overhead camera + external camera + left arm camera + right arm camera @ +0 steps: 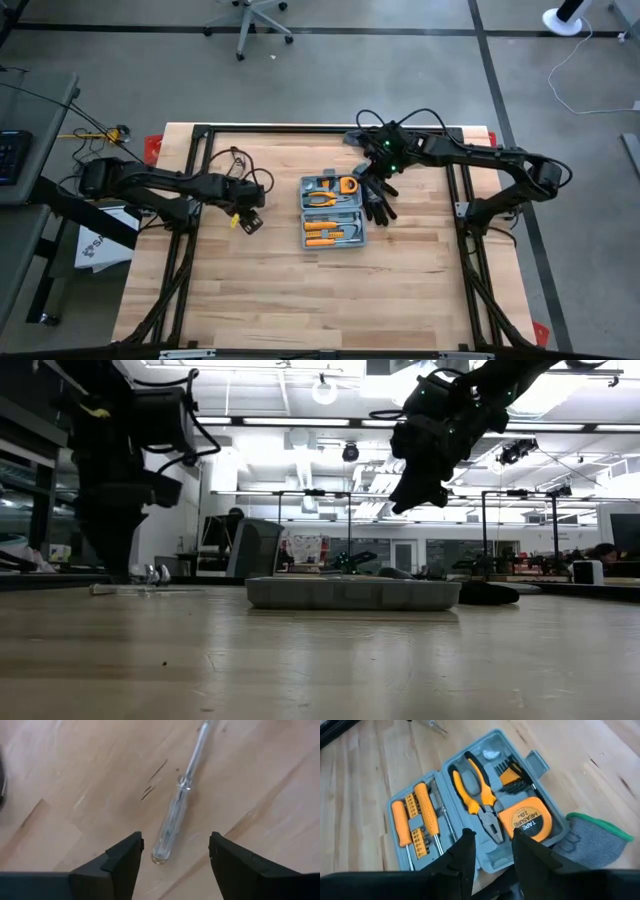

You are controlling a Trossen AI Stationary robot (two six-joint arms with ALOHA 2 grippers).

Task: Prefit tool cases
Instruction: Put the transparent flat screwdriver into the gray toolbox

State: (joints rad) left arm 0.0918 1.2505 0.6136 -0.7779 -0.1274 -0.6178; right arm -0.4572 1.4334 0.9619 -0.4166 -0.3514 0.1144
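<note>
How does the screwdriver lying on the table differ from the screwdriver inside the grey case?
The loose screwdriver has a clear handle; the screwdriver in the tool case has an orange handle. The loose one lies alone on the bare wooden table, just ahead of the open left gripper; the orange one lies in a moulded slot. All lie flat.

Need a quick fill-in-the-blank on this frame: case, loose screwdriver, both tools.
1. The grey tool case lies ____, its contents showing.
2. On the wood before the left tool lies a clear-handled ____.
3. The tape measure in the case is ____ in colour.
4. The right tool hangs ____ the case, not touching it.

Missing: open; screwdriver; orange; above
</note>
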